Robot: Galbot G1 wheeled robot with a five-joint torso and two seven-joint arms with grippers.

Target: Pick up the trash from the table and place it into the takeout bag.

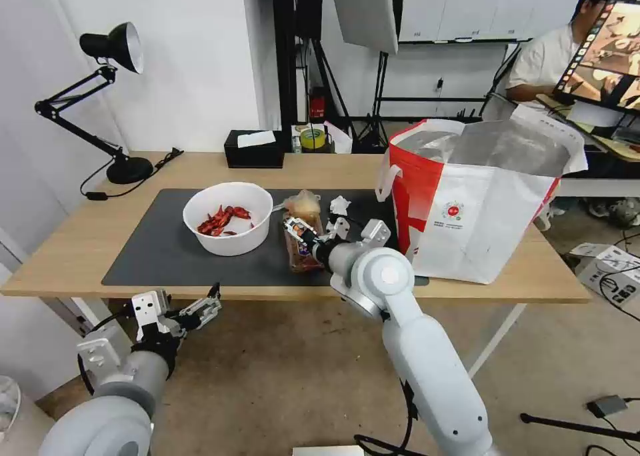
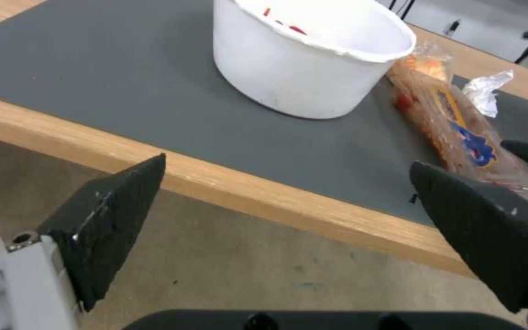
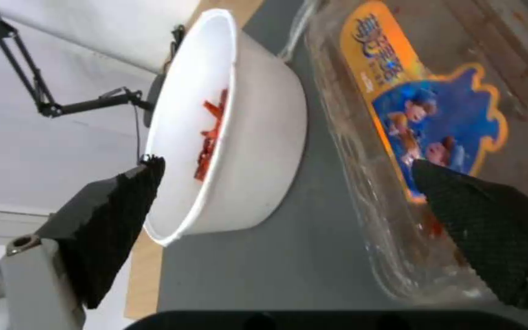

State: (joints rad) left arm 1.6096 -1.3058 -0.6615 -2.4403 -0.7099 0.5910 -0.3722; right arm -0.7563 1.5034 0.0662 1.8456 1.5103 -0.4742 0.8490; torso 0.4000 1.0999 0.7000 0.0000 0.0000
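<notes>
Right gripper over the tray

The wide-open right gripper [image 1: 294,227] hung above the clear hinged plastic tray [image 1: 301,249], which ran lengthwise away from it beside the white round bowl [image 1: 229,217]; the open left gripper [image 1: 212,303] waited in front of the table's near edge.

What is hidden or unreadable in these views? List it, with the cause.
- Head view: the middle of the clear tray is partly covered by the right gripper.
- Head view: the inside floor of the takeout bag is hidden by its own walls.
- Right wrist view: the tray's label text is too blurred to read.
</notes>
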